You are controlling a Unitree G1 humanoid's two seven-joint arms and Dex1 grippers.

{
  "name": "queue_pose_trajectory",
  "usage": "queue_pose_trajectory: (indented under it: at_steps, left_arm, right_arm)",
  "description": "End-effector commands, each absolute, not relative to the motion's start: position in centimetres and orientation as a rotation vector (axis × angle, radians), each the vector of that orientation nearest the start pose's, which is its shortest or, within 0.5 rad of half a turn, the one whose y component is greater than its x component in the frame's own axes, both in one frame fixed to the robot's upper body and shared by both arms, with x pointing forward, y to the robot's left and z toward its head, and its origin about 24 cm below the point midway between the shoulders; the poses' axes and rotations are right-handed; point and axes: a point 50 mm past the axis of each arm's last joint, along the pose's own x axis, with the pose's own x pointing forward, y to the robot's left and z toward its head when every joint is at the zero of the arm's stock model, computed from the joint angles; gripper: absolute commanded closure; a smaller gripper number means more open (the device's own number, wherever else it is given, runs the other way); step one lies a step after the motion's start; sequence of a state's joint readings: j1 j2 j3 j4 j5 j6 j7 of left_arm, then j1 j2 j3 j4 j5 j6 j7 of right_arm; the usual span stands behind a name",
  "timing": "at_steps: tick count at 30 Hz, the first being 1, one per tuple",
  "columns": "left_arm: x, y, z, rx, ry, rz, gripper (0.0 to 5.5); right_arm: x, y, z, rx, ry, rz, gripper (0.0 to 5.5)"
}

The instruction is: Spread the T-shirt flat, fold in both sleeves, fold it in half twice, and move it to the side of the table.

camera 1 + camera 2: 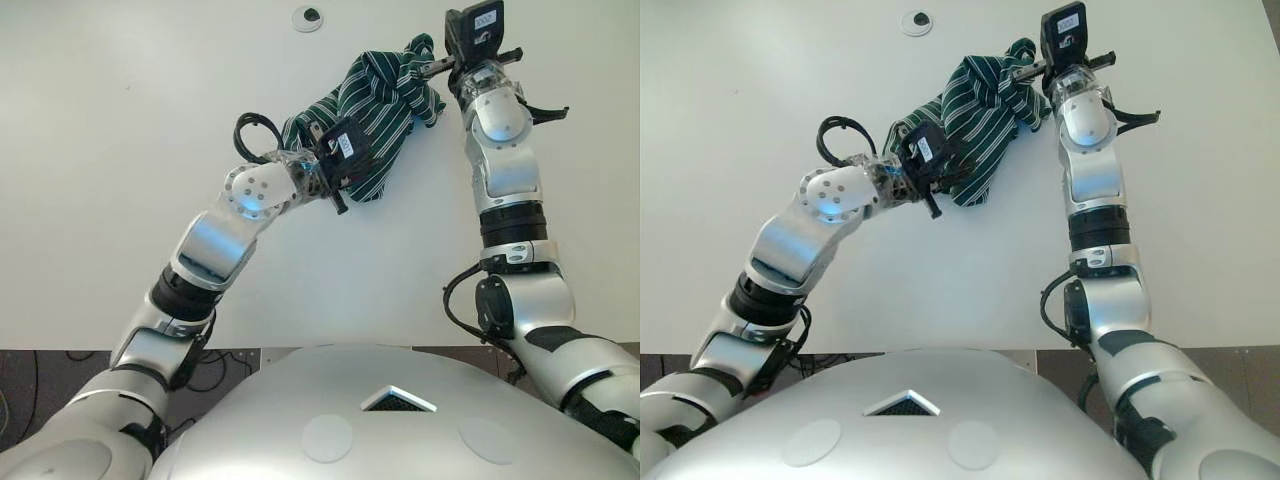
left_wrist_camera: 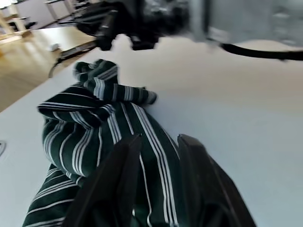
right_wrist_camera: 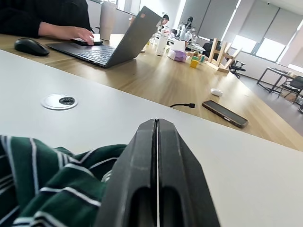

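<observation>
The white table (image 1: 120, 200) takes up most of the head views. The dark green striped T-shirt (image 1: 375, 100) lies bunched just right of upper centre. At its lower left edge the left gripper (image 2: 158, 142) moves above the cloth with its fingers partly open. At the shirt's upper right corner the right gripper (image 1: 432, 68) has its fingers pressed together, touching the fabric. A small round grommet (image 1: 308, 17) sits at the top, apart from the shirt.

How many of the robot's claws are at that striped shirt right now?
2. The left gripper moves at the T-shirt's near end, fingers apart over the cloth; the right gripper is at its far end, fingers shut, touching it.
</observation>
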State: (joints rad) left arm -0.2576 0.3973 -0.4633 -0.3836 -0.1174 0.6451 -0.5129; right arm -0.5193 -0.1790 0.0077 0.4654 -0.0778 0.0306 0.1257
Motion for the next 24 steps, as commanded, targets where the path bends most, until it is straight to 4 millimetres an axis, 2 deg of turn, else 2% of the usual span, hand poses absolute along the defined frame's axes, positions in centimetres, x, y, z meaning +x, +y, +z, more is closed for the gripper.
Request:
queue_pose_trajectory:
  at_steps: [1, 6, 12, 20, 24]
  left_arm:
    - [26.0, 9.7, 8.9, 0.424, 0.274, -0.836, 4.15]
    - [27.1, 12.2, 6.9, 0.411, 0.384, -0.691, 4.15]
    - [28.4, 13.5, 5.3, 0.354, 0.431, -0.562, 4.15]
    - [28.6, 14.3, 5.1, 0.367, 0.426, -0.533, 4.15]
    - [29.4, 13.6, 5.6, 0.334, 0.385, -0.542, 4.15]
  right_arm:
    - [35.2, -15.9, 9.0, -0.299, -0.017, 0.173, 5.5]
    - [35.0, -16.1, 8.7, -0.303, -0.011, 0.175, 5.5]
    - [34.9, -15.8, 8.5, -0.3, -0.006, 0.179, 5.5]
    - [34.9, -15.9, 8.3, -0.297, -0.001, 0.171, 5.5]
    - [34.8, -15.7, 8.2, -0.294, 0.002, 0.172, 5.5]
